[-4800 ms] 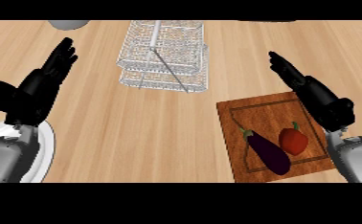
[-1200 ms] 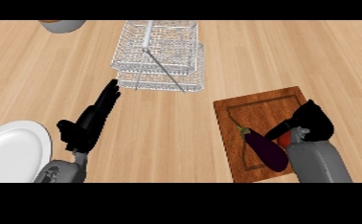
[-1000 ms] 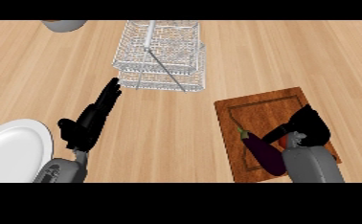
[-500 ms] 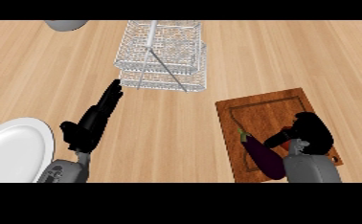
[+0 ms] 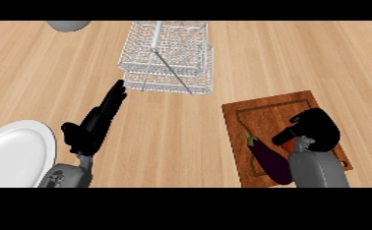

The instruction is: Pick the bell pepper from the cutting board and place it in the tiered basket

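Right hand (image 5: 317, 129) curls round the bell pepper (image 5: 288, 146), which is mostly hidden beneath it on the cutting board (image 5: 260, 112).

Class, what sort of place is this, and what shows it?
Probably a kitchen counter: a brown wooden cutting board bearing a dark purple eggplant, a white wire tiered basket.

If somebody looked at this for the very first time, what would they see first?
Probably the black right hand, curled over the red bell pepper on the cutting board at lower right, beside a purple eggplant. Next, the wire tiered basket at top middle, and the left hand with straight fingers beside a white plate.
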